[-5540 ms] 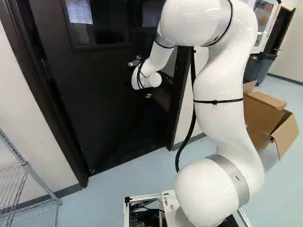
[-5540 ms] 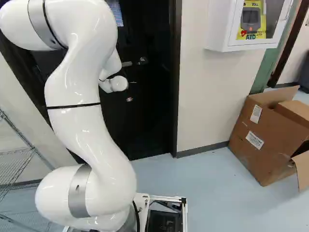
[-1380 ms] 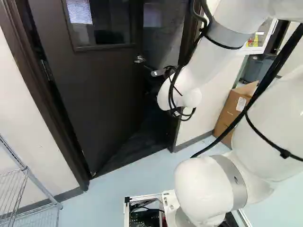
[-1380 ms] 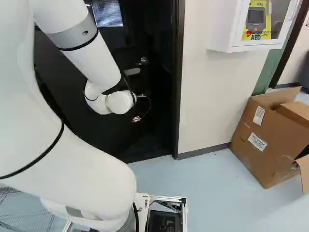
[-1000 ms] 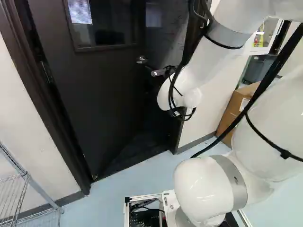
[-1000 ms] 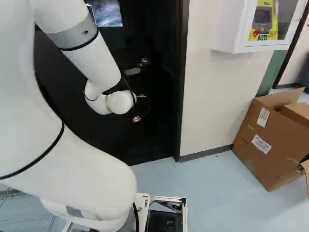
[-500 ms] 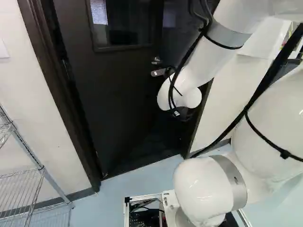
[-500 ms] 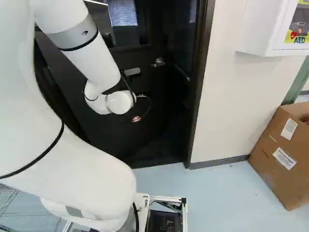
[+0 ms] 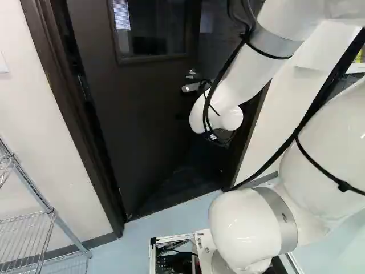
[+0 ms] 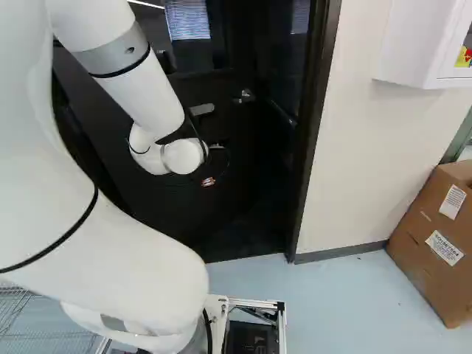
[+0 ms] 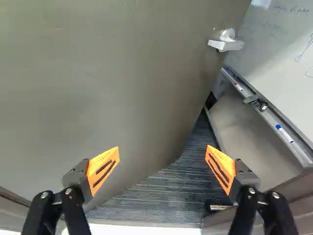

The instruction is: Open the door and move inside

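Ahead of the pincer (image 11: 162, 148): door (image 11: 98, 73), ajar

Pincer: stands wide, gripping nothing.
Door: partly open, its handle (image 11: 226, 45) farther on.
Done, seemingly: unlatching, some swing.
Left: wider opening, moving inside.
Surface, ahead of pincer: dark ribbed floor (image 11: 159, 198).
Room, past pincer and handle: whiteboard (image 11: 281, 54).

No text legible. Right base view, lower right: two white labels (image 10: 445, 248) on box (image 10: 423, 269), print too small; upper right: yellow sign (image 10: 464, 58) in cabinet (image 10: 418, 46), cut off. Wrist view: handwriting (image 11: 291, 9) on whiteboard (image 11: 274, 51) beside marker tray (image 11: 270, 116), unreadable.
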### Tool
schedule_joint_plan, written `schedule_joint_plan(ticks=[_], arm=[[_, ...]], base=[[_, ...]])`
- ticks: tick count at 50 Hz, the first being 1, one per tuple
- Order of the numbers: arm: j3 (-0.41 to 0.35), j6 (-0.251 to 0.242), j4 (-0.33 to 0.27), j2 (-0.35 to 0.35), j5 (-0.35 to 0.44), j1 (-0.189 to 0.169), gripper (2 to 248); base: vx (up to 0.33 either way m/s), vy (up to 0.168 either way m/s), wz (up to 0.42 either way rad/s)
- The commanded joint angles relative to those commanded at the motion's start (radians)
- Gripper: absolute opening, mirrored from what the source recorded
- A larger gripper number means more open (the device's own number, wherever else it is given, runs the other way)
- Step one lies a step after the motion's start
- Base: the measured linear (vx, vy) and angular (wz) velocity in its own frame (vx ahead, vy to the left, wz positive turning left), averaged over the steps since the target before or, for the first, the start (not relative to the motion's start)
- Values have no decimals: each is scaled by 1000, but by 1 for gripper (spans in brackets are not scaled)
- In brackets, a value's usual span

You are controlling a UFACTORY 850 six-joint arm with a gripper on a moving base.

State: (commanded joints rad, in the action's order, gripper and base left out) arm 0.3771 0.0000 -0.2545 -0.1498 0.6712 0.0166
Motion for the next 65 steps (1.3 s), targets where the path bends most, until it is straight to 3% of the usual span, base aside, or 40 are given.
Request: schedule_joint_plan(ticks=[65], arm=[[0, 0, 0, 0, 0, 0, 247]], base=[[77, 57, -8]])
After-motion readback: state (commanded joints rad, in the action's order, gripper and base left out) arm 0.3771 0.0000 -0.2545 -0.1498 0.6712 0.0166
